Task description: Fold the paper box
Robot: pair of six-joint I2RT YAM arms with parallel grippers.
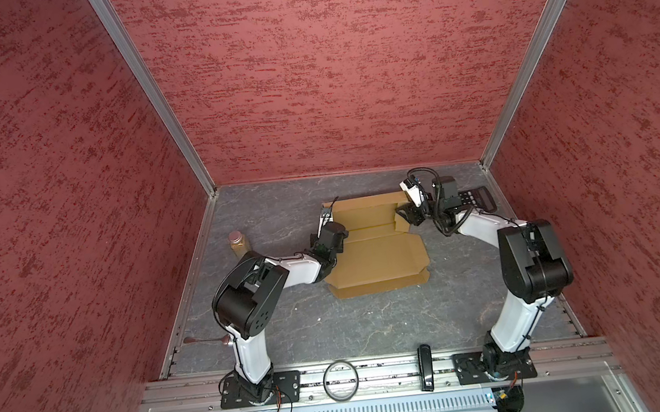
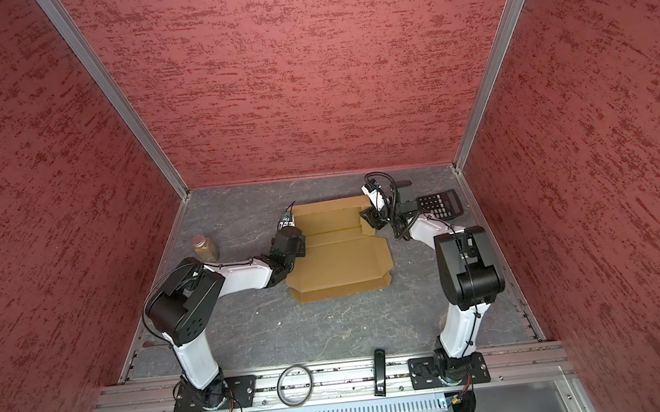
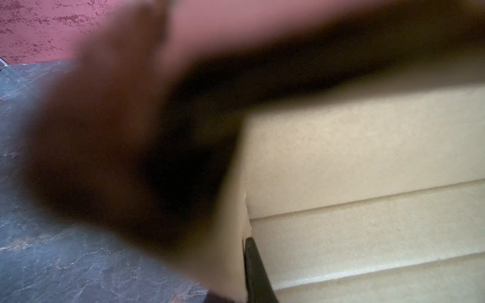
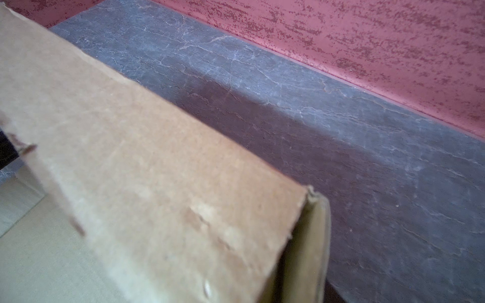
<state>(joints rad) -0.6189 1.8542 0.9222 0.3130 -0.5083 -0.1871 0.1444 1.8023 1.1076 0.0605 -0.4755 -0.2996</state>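
Observation:
The paper box (image 1: 376,260) (image 2: 338,264) is a brown cardboard sheet lying at the middle back of the table. Its near panels lie flat and its far part is folded up into low walls. My left gripper (image 1: 335,225) (image 2: 295,229) sits at the box's left edge. In the left wrist view a raised side flap (image 3: 231,262) stands against one black finger (image 3: 258,272), so the gripper is shut on it. My right gripper (image 1: 403,212) (image 2: 367,215) is at the far right corner of the box. In the right wrist view a cardboard flap (image 4: 157,183) hides its jaws.
A black calculator (image 1: 478,197) (image 2: 441,203) lies just behind the right arm. A lidded jar (image 1: 239,243) stands at the left. A spoon (image 1: 208,340) lies near the left arm's base. A ring (image 1: 340,381) and a black bar (image 1: 425,366) rest on the front rail. Red walls enclose three sides.

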